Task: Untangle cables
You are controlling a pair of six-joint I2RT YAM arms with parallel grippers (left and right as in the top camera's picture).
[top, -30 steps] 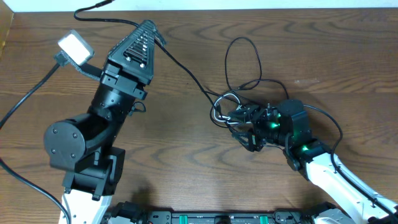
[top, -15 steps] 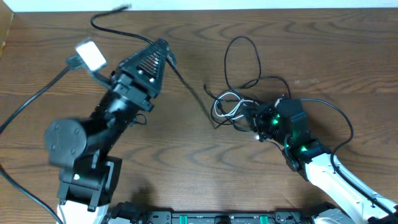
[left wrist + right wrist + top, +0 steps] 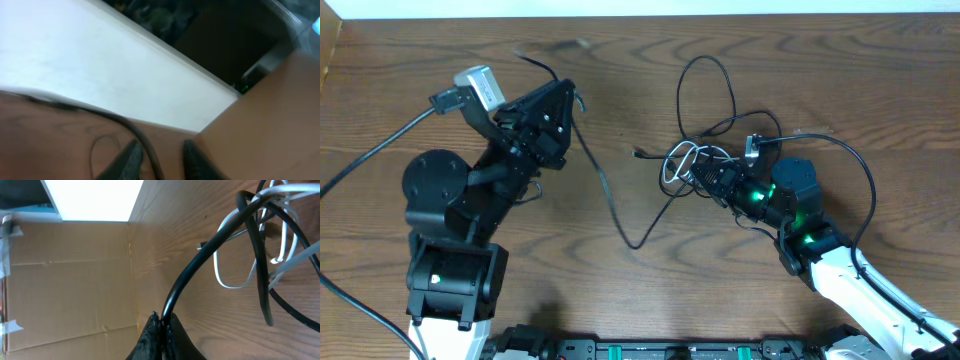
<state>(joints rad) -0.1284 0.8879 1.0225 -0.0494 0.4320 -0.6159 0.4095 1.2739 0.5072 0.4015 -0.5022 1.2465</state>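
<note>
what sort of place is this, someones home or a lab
Most likely a robotics test bench, not a home: a left arm and right arm work at a wooden table, cardboard stands at one edge, and a black cable and white cable are tangled as practice pieces.

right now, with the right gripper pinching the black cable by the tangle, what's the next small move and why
Probably ease the right gripper back from the tangle: it is shut on the black cable, which crosses the white cable loop, and the left gripper stands open around it, so slack can follow.
</note>
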